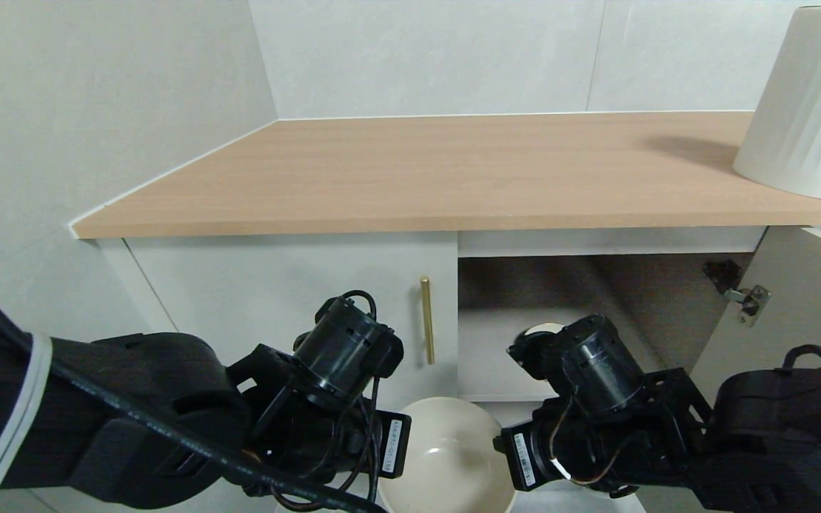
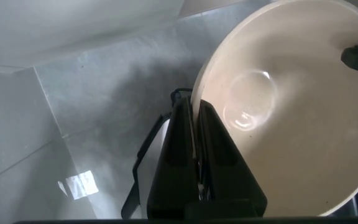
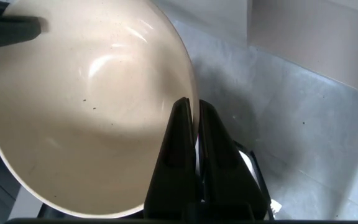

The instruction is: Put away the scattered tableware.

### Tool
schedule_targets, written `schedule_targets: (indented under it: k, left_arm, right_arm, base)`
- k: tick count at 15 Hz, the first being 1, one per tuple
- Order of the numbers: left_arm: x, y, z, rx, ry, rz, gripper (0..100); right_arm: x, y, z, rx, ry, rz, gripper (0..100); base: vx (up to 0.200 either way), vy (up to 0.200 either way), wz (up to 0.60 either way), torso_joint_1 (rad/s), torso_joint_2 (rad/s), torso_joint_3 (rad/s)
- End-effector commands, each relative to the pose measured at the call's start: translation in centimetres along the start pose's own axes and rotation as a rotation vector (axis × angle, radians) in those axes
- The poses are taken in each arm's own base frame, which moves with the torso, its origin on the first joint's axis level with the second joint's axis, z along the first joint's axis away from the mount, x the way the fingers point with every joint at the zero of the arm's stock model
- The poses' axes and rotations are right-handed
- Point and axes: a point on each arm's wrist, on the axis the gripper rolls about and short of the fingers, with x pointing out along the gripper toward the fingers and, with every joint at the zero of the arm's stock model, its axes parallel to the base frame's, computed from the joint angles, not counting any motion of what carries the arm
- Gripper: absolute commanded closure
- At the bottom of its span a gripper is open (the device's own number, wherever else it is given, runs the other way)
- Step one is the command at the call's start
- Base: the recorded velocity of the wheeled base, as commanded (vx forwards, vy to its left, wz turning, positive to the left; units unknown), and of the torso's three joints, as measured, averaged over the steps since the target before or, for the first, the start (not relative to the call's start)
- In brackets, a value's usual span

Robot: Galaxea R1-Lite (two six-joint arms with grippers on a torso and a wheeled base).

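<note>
Left hand [image 2: 196, 118] and right hand [image 3: 193, 112] pinch opposite rims of a cream round ceramic bowl [image 1: 446, 456], low before an open white cabinet [image 1: 581, 299] under the wooden desk [image 1: 417, 171], above grey floor tiles [image 2: 104, 124].

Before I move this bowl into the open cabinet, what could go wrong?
1. The left gripper and right gripper each pinch only the thin rim of the bowl, on opposite sides; uneven arm motion could let it slip.
2. The bowl hangs low, before the cabinet opening; it could knock the shelf or the pale round item on it.
</note>
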Motion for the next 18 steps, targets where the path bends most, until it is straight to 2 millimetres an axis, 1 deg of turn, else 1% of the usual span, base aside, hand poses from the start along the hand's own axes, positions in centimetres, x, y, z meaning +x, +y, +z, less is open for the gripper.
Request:
schedule_targets:
  k: [1,2,3,8,11,12,13,15,18]
  left_arm:
    - [-0.1,0.0,0.0,-0.001,-0.003,0.0,100]
    - [-0.1,0.0,0.0,0.001,-0.001,0.002,100]
    - [0.0,0.1,-0.1,0.001,0.001,0.003,0]
    - [0.2,0.0,-0.1,0.001,0.007,0.006,0]
    - [0.3,0.0,-0.1,0.001,0.01,0.008,0]
    - [0.3,0.0,-0.1,0.001,0.01,0.008,0]
    - [0.3,0.0,-0.1,0.001,0.01,0.008,0]
    - [0.2,0.0,-0.1,0.001,0.007,0.007,0]
    - [0.1,0.1,-0.1,-0.001,0.0,0.018,0]
  right_arm:
    - [0.2,0.0,-0.1,0.0,0.006,-0.002,100]
    - [0.2,0.0,-0.1,0.0,0.006,-0.002,100]
    - [0.2,0.0,-0.1,-0.001,0.009,-0.004,100]
    - [0.2,-0.1,-0.3,-0.007,0.019,-0.011,100]
    - [1.0,-0.5,-0.9,-0.026,0.034,-0.069,100]
    - [1.5,-1.0,-1.1,-0.03,0.059,-0.109,100]
    - [2.0,-2.0,-1.1,-0.032,0.096,-0.173,100]
    - [2.6,-4.0,-0.5,0.002,0.114,-0.242,100]
    - [2.6,-7.5,2.1,0.096,0.036,-0.337,100]
  base:
    - [0.0,0.0,0.0,0.0,0.0,0.0]
    - [0.0,0.0,0.0,0.0,0.0,0.0]
    - [0.0,0.0,0.0,0.0,0.0,0.0]
    - [0.0,0.0,0.0,0.0,0.0,0.0]
    - [0.0,0.0,0.0,0.0,0.0,0.0]
    - [0.0,0.0,0.0,0.0,0.0,0.0]
    - [0.0,0.0,0.0,0.0,0.0,0.0]
    - [0.0,0.0,0.0,0.0,0.0,0.0]
    - [0.0,0.0,0.0,0.0,0.0,0.0]
